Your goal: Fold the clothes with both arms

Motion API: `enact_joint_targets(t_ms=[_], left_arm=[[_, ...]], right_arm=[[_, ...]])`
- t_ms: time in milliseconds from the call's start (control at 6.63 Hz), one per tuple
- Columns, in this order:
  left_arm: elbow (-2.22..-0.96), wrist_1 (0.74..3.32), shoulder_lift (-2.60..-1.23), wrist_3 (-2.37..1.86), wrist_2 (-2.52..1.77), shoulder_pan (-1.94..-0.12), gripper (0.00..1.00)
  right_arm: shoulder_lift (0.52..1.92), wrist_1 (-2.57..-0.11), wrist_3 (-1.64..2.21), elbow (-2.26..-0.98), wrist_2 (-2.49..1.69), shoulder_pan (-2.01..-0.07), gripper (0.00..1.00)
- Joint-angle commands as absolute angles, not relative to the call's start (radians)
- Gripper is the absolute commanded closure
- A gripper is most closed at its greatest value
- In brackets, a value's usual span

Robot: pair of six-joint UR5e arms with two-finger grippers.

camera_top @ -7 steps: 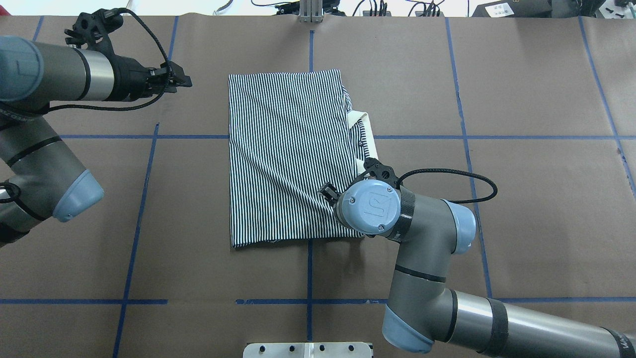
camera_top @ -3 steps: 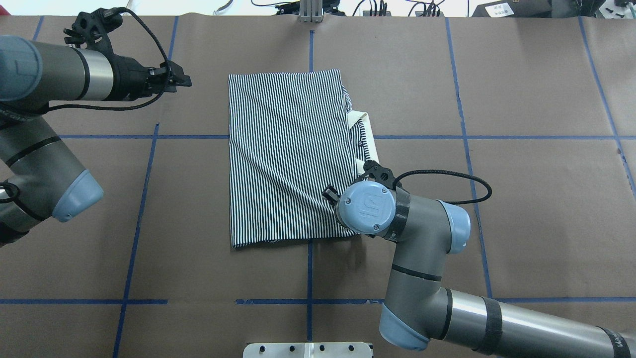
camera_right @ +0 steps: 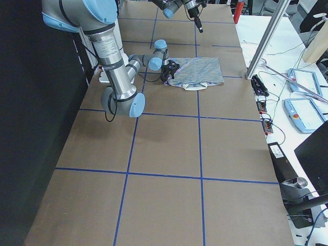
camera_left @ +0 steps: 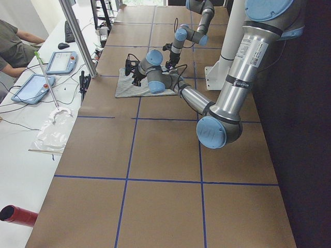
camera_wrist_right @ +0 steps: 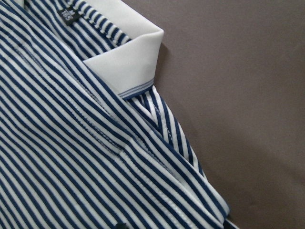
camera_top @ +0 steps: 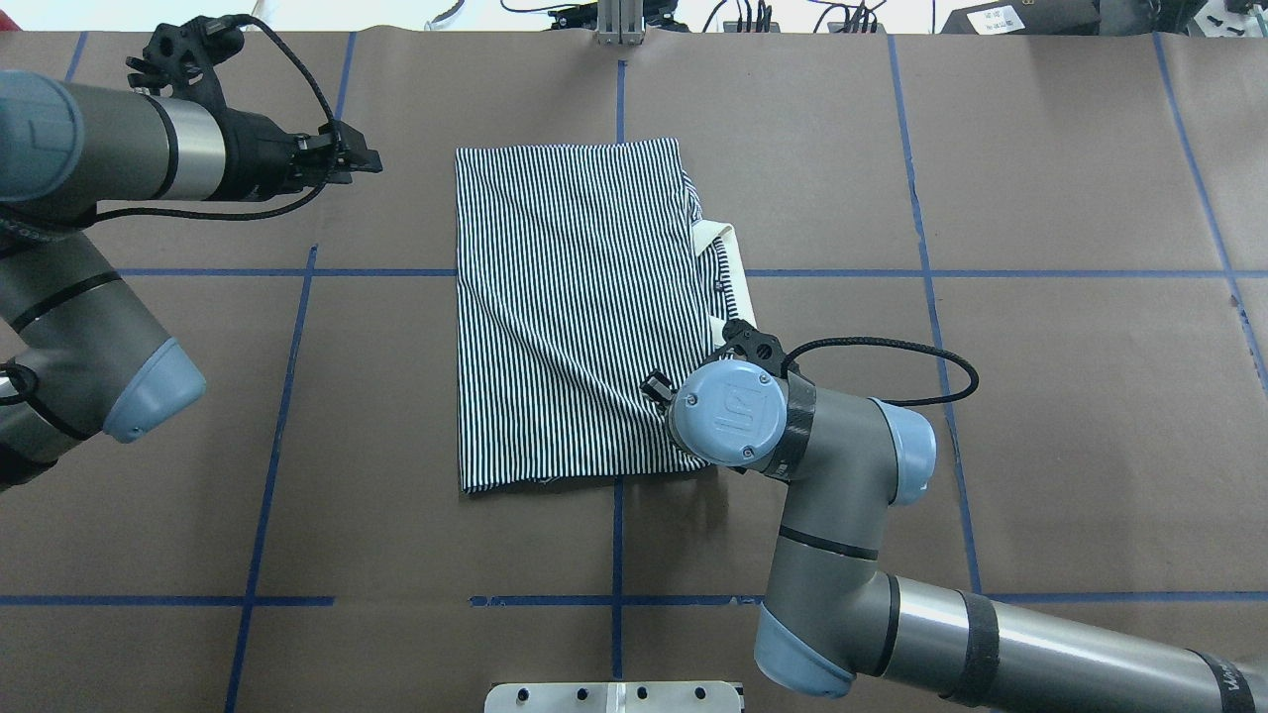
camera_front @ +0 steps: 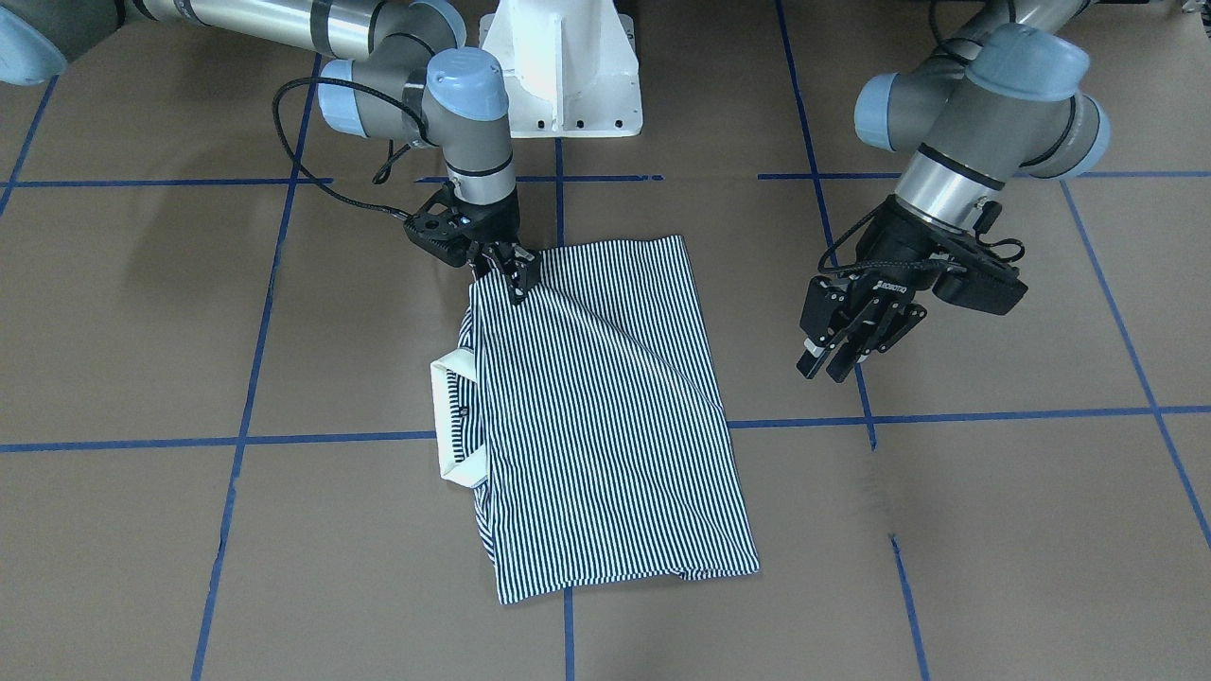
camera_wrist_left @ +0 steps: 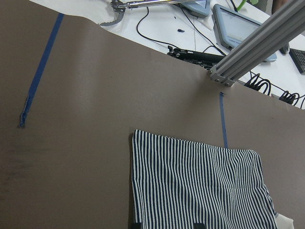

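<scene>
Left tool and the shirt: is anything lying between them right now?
Nothing. Between the left tool and the shirt there is only bare brown table paper, as the overhead view shows.

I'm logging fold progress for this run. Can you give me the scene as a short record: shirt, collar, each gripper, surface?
garment: striped polo shirt, folded into a rough rectangle, lying flat
collar: cream collar sticks out past the edge on the robot's right
right gripper: down on the shirt's corner nearest the robot, still closing on the fabric
left gripper: open, raised beside the shirt, not touching it
surface: table covered in brown paper with a blue tape grid
</scene>
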State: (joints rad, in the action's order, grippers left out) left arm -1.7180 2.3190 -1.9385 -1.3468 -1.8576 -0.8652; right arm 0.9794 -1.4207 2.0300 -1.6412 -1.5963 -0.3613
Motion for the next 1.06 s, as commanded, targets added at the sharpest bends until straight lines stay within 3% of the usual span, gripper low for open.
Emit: enact_joint_targets(t_ms=[0, 905], left_arm=[[-1.718, 2.319, -1.936, -1.347, -1.858, -0.865, 0.53], [-1.758, 2.319, -1.918, -1.437, -1.858, -0.855, 0.53]], right_arm=[[0.977, -1.422, 2.026, -1.651, -1.598, -0.36, 1.0], [0.966, -1.514, 2.013, -1.71, -1.597, -0.36, 1.0]])
